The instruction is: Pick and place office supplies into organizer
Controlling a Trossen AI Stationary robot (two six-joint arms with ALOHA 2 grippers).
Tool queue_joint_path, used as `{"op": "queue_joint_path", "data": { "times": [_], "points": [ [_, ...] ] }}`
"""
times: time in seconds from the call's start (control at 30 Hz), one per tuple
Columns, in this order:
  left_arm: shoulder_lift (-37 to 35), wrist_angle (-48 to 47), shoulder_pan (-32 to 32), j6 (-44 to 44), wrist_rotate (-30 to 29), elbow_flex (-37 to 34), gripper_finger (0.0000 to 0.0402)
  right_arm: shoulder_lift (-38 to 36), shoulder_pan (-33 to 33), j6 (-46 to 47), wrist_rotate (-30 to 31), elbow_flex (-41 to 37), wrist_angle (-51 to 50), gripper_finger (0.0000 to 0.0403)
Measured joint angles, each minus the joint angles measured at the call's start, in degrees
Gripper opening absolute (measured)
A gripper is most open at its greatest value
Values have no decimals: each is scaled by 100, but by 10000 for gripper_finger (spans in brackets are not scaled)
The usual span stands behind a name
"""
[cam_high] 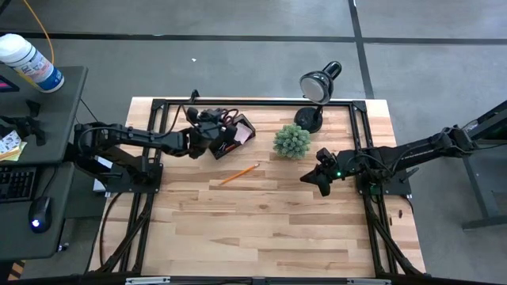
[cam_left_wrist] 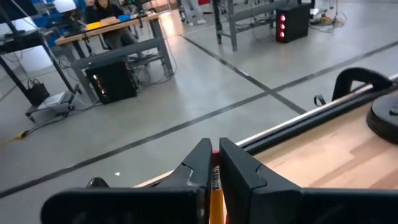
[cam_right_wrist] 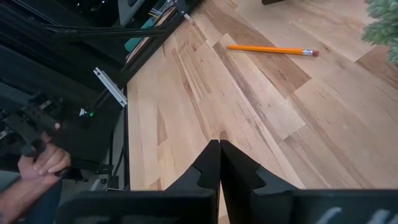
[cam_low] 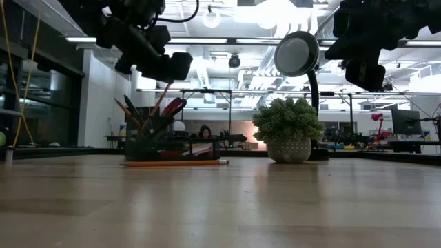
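Left tool (cam_high: 220,131) hangs above the organizer (cam_high: 235,136), pinching an orange pencil (cam_left_wrist: 215,200); right tool (cam_high: 323,187), closed and empty, hovers well apart from the loose pencil (cam_high: 238,174) on the table (cam_high: 301,229).

The pale butcher-block wooden counter (cam_high: 277,229) looks smooth with a soft sheen. At frame centre lies a painted orange wooden pencil (cam_high: 238,174). The round black desk lamp (cam_high: 319,82) at upper right has a glossy face.
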Motion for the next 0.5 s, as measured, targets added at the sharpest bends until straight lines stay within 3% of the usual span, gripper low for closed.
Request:
{"op": "queue_joint_path", "data": {
  "times": [0.5],
  "points": [
    [-2, 409, 0, 34, 73, 0, 118, 0, -1, -31, 2, 0, -4, 1]
  ]
}}
